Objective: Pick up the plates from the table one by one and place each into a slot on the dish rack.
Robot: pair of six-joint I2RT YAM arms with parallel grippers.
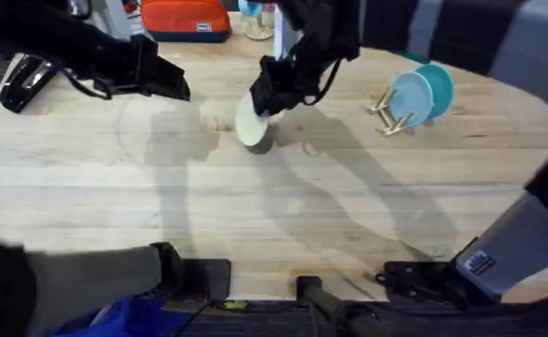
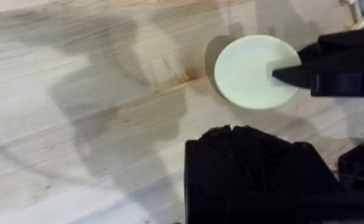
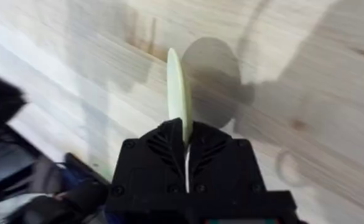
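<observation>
Right now the right gripper is pinching the pale yellow-green plate by its edge, holding it up off the table, far from the dish rack where two blue plates already stand. It only has a thin bit of rim, so the plate could slip and fall. The left gripper hangs off to the side, and I cannot tell if it is open.

Bright, even light is falling from above; arms are casting soft grey shadows across the surface; near arm parts are blurring dark.
</observation>
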